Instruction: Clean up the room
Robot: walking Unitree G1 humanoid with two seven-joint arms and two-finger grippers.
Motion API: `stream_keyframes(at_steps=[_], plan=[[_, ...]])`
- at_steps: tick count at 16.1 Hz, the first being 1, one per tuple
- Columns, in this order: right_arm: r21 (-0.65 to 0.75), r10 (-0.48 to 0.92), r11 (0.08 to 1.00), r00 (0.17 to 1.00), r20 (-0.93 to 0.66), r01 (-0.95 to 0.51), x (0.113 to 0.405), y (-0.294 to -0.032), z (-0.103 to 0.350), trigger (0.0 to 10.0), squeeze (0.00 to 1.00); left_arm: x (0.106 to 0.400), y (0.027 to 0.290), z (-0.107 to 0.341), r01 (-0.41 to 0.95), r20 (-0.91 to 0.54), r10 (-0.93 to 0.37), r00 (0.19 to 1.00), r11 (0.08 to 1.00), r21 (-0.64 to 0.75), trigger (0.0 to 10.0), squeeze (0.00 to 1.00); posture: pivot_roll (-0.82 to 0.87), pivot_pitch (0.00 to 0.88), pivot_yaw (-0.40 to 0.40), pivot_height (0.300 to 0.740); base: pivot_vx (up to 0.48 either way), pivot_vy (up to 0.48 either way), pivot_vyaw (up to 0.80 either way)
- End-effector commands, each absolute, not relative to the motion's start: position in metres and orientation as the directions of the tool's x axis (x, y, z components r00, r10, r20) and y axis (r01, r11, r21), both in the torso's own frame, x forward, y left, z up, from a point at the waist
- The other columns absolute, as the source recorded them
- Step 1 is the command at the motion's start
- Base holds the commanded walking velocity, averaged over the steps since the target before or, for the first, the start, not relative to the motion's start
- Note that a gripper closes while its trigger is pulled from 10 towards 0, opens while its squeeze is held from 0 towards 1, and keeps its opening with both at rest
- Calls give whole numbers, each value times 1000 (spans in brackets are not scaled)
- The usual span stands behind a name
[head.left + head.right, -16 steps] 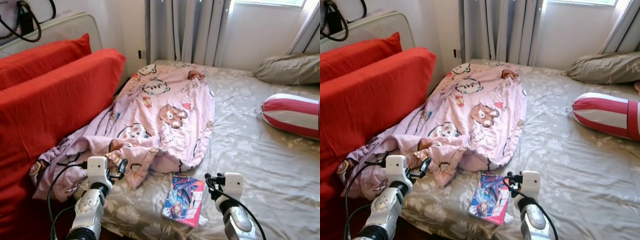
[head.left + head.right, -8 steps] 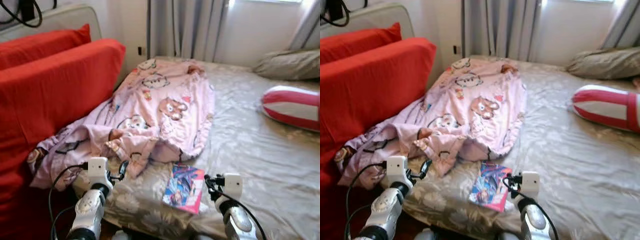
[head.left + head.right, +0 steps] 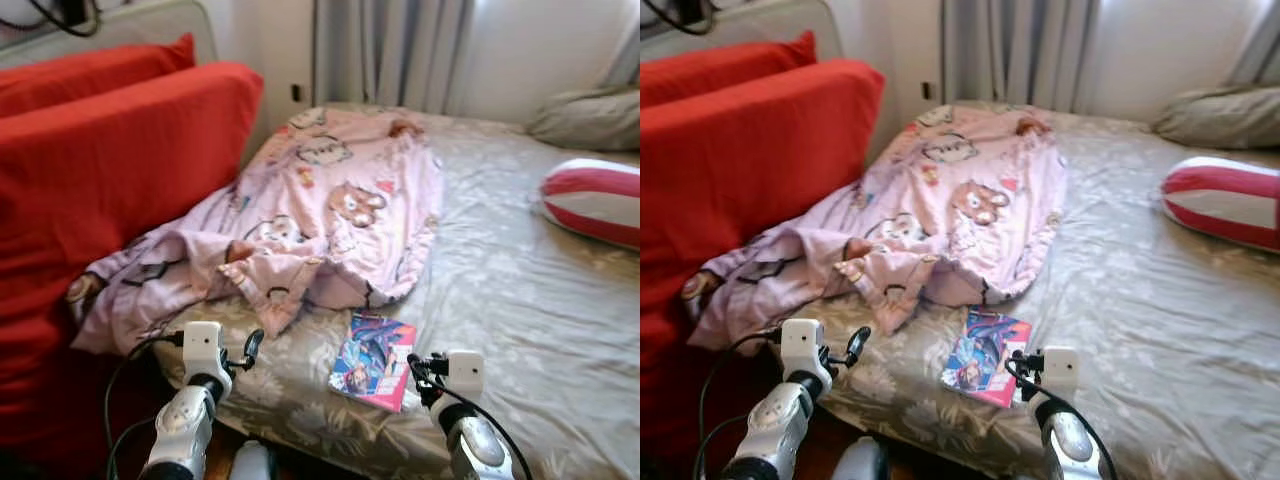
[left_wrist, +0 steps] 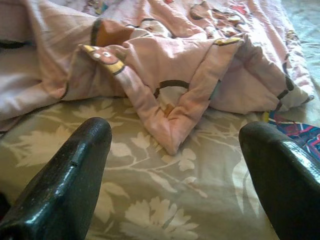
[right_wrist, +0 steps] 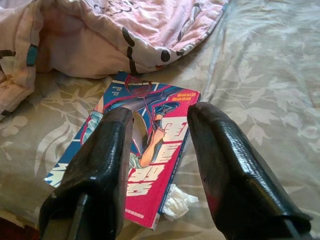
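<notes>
A pink cartoon-print blanket (image 3: 330, 220) lies crumpled over the left half of the bed (image 3: 520, 290), one corner folded toward the near edge. A colourful comic book (image 3: 373, 347) lies flat on the sheet just past that corner, with a small crumpled white scrap (image 5: 176, 199) at its near edge. My left gripper (image 3: 250, 345) hovers open at the bed's near edge, its fingers wide apart in front of the blanket's folded corner (image 4: 165, 135). My right gripper (image 3: 415, 365) is open just short of the book (image 5: 145, 145) and holds nothing.
Red cushions (image 3: 110, 170) stand against the bed's left side. A red-and-white striped bolster (image 3: 595, 200) and a grey pillow (image 3: 590, 118) lie at the far right. Grey curtains (image 3: 390, 50) hang behind the bed. Bare sheet spreads out right of the book.
The whole picture has shifted up and to the right, so the camera moved. Blanket, book and pillows lie as before. Both arms keep the same pose.
</notes>
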State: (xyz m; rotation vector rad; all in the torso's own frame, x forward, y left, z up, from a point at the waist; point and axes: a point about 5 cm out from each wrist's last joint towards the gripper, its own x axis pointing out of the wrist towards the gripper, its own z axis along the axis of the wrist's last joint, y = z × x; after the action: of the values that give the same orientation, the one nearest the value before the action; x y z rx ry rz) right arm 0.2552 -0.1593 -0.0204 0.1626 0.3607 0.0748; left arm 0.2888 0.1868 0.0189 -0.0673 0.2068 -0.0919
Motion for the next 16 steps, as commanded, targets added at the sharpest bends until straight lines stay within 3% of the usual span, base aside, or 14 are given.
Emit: stream_keyframes(at_steps=[1, 7, 10, 16], plan=[[174, 116, 983, 931, -347, -58, 257, -156, -19, 10000, 0, 293, 188, 25, 96, -184, -107, 977, 993, -65, 10000, 0, 6, 0, -20, 646, 247, 0, 0], [145, 100, 988, 930, -352, -51, 256, -159, -20, 10000, 0, 293, 190, 25, 97, -188, -108, 976, 993, -66, 10000, 0, 13, 0, -16, 646, 349, 0, 346], [98, 14, 995, 910, -414, 29, 253, -169, -26, 10000, 0, 293, 189, 26, 101, -178, -112, 978, 993, -67, 10000, 0, 18, 0, -20, 646, 349, 0, 0], [123, -55, 981, 819, -572, 152, 251, -181, -39, 10000, 0, 296, 180, 30, 133, -158, -145, 977, 987, -86, 10000, 0, 37, 57, -9, 646, 0, 0, 0]])
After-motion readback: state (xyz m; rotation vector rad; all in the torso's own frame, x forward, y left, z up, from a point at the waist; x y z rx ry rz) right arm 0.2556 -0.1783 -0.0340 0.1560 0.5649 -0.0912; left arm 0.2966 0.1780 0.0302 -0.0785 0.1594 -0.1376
